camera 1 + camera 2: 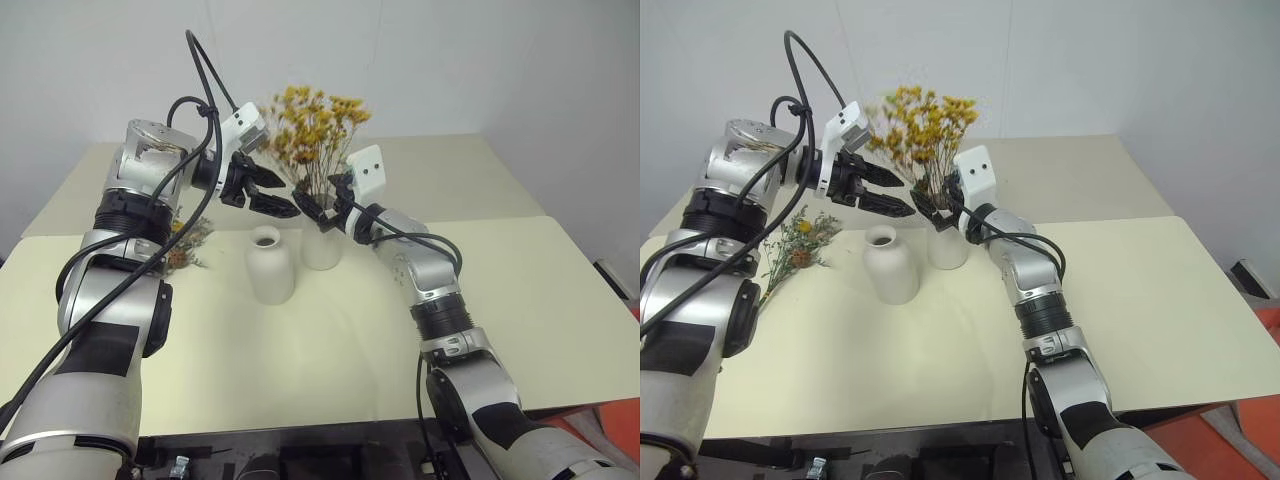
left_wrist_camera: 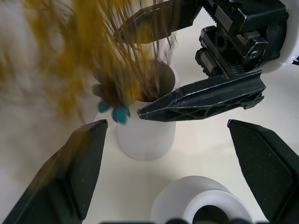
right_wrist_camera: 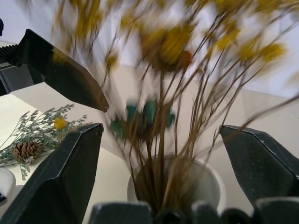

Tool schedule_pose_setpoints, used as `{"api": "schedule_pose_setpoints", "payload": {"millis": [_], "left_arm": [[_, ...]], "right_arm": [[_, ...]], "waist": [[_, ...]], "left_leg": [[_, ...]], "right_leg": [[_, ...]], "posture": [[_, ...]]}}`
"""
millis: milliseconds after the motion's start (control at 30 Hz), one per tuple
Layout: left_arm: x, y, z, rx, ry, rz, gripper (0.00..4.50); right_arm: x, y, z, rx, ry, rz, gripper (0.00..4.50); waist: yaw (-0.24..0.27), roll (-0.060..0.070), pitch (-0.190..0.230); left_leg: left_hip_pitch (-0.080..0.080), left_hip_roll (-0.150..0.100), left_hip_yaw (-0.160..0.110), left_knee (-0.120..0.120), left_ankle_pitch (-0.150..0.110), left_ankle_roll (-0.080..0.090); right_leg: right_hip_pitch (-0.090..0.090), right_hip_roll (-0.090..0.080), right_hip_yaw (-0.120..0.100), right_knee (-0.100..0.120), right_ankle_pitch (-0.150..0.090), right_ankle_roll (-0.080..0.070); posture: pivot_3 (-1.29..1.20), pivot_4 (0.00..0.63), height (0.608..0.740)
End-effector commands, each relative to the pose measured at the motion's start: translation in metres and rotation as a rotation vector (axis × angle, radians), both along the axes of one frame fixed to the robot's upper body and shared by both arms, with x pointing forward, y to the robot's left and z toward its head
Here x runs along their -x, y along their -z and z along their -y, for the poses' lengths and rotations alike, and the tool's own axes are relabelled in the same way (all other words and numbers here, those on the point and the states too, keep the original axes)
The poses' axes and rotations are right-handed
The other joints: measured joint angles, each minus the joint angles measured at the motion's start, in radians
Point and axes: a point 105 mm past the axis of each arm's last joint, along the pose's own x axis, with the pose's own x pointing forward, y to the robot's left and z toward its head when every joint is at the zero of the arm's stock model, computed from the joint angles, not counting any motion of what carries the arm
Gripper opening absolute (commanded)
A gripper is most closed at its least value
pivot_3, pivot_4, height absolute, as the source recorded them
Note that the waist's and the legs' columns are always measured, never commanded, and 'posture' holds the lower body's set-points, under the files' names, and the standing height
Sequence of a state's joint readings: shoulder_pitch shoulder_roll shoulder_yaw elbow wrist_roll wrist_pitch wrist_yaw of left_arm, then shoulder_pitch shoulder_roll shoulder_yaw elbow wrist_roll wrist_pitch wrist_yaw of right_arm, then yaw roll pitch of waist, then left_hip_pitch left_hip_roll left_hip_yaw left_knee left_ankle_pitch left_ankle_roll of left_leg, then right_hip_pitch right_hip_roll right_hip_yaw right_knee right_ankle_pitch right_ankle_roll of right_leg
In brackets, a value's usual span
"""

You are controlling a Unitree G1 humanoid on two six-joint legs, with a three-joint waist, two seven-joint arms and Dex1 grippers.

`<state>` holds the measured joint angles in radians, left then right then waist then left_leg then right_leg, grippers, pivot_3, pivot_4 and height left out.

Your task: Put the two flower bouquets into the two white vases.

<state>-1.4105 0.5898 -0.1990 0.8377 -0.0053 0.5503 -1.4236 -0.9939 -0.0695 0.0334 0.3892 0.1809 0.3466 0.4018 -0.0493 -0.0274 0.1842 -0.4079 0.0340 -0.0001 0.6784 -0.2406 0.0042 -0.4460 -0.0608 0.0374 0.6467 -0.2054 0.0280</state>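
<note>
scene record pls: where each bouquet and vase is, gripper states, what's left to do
yellow bouquet: stems in the tall vase
green bouquet: lying on the table, on the robot's left side
short vase: empty, upright, beside the tall one
left gripper: open, at the yellow stems
right gripper: open, either side of the stems
remaining: green bouquet into short vase

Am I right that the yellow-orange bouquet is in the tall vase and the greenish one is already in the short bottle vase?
Not quite. The greenish bouquet lies on the table, left of the empty bottle vase, as the right eye view shows. The yellow-orange bouquet is in the tall vase.
</note>
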Motion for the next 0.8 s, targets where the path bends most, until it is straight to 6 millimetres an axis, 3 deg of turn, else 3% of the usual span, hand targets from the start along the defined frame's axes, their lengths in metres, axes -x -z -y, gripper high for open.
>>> {"api": "schedule_pose_setpoints", "payload": {"millis": [33,267,567,800], "left_arm": [[0.003,-0.012,0.002,0.002,0.016,0.044,4.5],[0.007,-0.01,-0.001,-0.002,0.023,0.038,4.5],[0.018,-0.014,-0.022,0.011,-0.029,0.047,4.5],[0.032,-0.02,-0.052,-0.019,-0.168,0.061,4.5]], "right_arm": [[0.01,-0.02,0.004,-0.02,-0.004,0.062,4.47],[0.032,-0.016,0.029,0.013,0.013,0.037,4.47],[0.05,-0.013,0.05,0.063,0.023,-0.013,4.47],[0.096,-0.027,0.051,0.097,-0.28,-0.081,4.47]], "waist": [[0.001,0.0,0.0],[0.003,0.0,0.0],[-0.001,0.0,0.0],[0.003,0.0,0.0]], "left_leg": [[0.0,0.0,0.0,0.0,0.0,0.0],[0.0,0.0,0.0,0.0,0.0,0.0],[0.001,0.0,0.0,0.0,0.0,0.0],[0.0,0.0,0.0,0.0,0.0,0.0]], "right_leg": [[0.0,0.0,0.0,0.0,0.0,0.0],[0.0,0.0,0.0,0.0,0.0,0.0],[-0.001,0.001,0.002,0.001,0.0,0.0],[0.0,0.001,0.002,0.001,0.0,0.0]], "posture": [[0.0,0.15,0.74],[0.0,0.15,0.74],[0.0,0.15,0.74],[0.0,0.15,0.74]]}}
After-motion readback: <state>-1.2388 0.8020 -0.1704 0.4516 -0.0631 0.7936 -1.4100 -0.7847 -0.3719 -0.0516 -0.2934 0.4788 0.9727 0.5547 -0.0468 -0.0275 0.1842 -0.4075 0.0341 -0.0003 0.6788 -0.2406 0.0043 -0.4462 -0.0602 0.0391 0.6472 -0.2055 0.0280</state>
